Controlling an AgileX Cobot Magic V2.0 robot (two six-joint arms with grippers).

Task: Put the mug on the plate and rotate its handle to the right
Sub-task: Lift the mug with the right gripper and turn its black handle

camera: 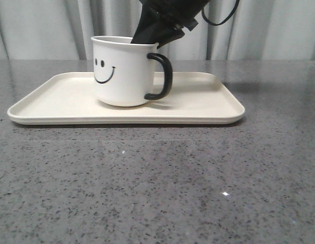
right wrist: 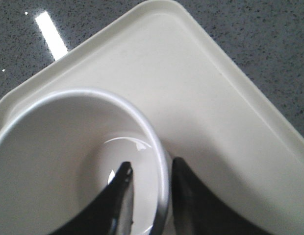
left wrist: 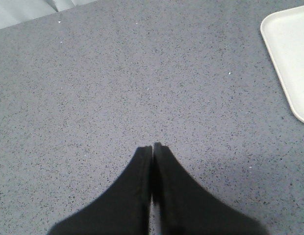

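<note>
From my station, the mug (camera: 124, 71) stood upright on the plate (camera: 208, 104), left of the plate's middle in the front view, smiley face toward the camera. The handle (camera: 162, 76) pointed to the right side of the scene. The plate sat flat on the grey speckled table (camera: 157, 183).

The right gripper (right wrist: 149, 178) came down from above at the mug's back rim, near the handle side. On the right wrist cam I saw one finger (right wrist: 120, 196) inside the mug and the other outside it, the wall (right wrist: 162, 186) between them. The jaws were still open wider than the wall's thickness, with a clear gap between the inside finger and the wall, so I read it as not yet gripping the mug by its wall. In the front view, only the gripper's black body (camera: 162, 20) showed above the rim; the tips were hidden behind the mug.

The left gripper (left wrist: 152, 147) hung over bare table, fingers pressed together, nothing between them. A corner of the plate (left wrist: 289, 54) showed at the edge of that view, well apart from the fingers.
</note>
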